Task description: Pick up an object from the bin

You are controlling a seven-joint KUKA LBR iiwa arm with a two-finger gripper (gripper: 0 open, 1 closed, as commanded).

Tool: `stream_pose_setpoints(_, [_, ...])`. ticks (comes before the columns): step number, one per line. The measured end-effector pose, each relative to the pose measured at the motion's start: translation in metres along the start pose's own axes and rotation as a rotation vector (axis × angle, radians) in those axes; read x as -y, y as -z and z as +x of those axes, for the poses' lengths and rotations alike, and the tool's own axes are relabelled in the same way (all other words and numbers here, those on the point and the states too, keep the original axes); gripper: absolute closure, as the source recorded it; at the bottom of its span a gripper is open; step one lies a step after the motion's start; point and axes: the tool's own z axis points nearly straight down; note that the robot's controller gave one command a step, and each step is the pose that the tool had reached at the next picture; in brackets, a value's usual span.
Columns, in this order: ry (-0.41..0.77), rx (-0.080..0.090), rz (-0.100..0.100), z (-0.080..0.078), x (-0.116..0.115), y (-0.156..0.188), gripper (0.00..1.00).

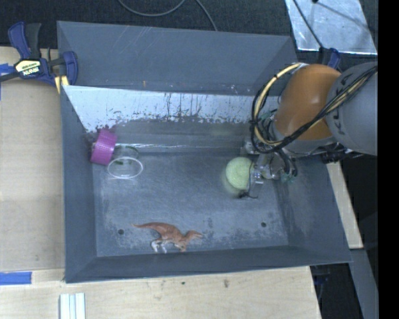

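Reaching in from the right, the gripper (261,176) is seen low in the right part of the grey bin (186,201), set close against the right side of a pale green ball (237,174) that lies on the floor there. Whether the jaws are released, clenched or closed on the ball cannot be told, as they are hidden among the wrist parts and cables. A purple cup (104,146) with a clear ring (125,167) just beside it is found near the back left corner, and an orange-brown toy dinosaur (171,234) lies by the front wall, both well apart from the gripper.
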Motion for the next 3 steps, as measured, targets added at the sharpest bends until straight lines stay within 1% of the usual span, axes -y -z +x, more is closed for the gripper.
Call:
stream_pose_setpoints(1, [0.301,-0.001,-0.007,-0.0338,0.0566,-0.0004,1.0])
stream_pose_setpoints(3, [0.302,-0.004,-0.007,-0.0325,0.0564,0.0034,1.0])
